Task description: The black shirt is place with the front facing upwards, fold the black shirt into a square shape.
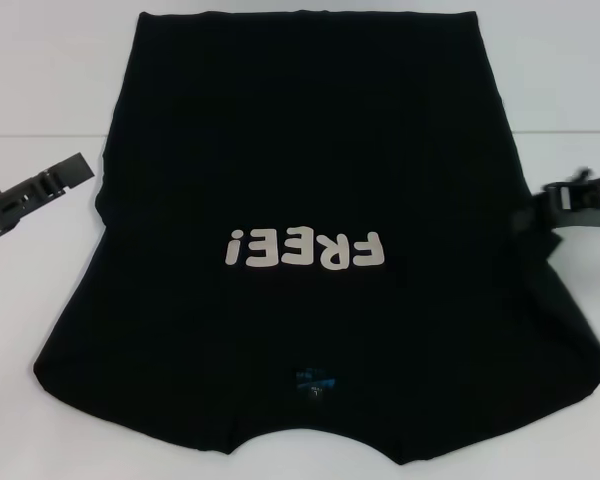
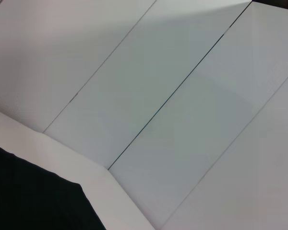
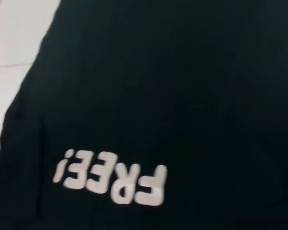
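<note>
The black shirt (image 1: 310, 160) lies spread flat on the white table (image 1: 40, 90), front up. Its cream letters "FREE!" (image 1: 306, 250) read upside down from my side, and the neck opening with a small blue label (image 1: 313, 380) is at the near edge. My left gripper (image 1: 40, 192) hovers over bare table just left of the shirt, clear of the cloth. At the shirt's right edge, my right gripper (image 1: 580, 192) holds up a fold of the sleeve (image 1: 536, 225). The right wrist view shows the shirt (image 3: 182, 86) and its letters (image 3: 113, 179). A corner of the shirt (image 2: 33, 201) shows in the left wrist view.
Bare white table (image 2: 173, 96) with thin seams lies on both sides of the shirt. The shirt's far hem (image 1: 310, 14) reaches the top of the head view.
</note>
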Robot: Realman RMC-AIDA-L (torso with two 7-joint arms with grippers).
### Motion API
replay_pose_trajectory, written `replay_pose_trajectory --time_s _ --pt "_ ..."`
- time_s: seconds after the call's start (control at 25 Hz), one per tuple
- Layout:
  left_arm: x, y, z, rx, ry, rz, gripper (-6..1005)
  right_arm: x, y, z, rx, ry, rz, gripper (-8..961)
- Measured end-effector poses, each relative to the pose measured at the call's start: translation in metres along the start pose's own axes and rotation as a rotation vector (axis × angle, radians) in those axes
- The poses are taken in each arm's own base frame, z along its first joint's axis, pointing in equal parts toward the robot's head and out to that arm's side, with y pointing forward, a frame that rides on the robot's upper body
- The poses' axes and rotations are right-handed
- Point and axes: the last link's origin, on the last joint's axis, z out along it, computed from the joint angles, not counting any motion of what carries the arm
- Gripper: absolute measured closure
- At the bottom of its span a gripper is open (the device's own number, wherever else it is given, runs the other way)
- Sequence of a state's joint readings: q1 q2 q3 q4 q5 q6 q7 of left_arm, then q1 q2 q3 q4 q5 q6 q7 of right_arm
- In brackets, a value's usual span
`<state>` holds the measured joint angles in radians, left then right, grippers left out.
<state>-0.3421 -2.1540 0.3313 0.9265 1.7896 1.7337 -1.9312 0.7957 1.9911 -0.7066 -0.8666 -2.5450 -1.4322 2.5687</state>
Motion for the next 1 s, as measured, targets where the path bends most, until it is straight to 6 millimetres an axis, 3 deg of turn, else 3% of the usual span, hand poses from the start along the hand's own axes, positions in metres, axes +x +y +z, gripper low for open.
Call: replay_pose_trajectory --time_s 0.24,0.44,0.68,0.88,1.0 --pt "-0.003 -0.001 0.000 -0.004 0.004 -0.012 202 -0.004 0.021 0.024 -0.025 0.026 -0.033 909" --pt "-0.002 -0.001 0.000 -0.005 0.014 -0.011 202 0.001 0.021 0.037 -0.024 0.028 -0.031 906" --pt "0.002 -0.003 -0.003 0.003 0.016 -0.003 201 0.003 0.018 0.037 -0.105 -0.025 0.004 902" --pt "0.003 -0.004 -0.007 0.013 0.004 -0.020 201 0.002 0.017 0.035 -0.159 -0.054 0.032 677" --pt "0.001 -0.006 -0.018 0.022 -0.044 -0.094 202 -0.003 0.015 0.027 -0.174 -0.074 0.044 608"
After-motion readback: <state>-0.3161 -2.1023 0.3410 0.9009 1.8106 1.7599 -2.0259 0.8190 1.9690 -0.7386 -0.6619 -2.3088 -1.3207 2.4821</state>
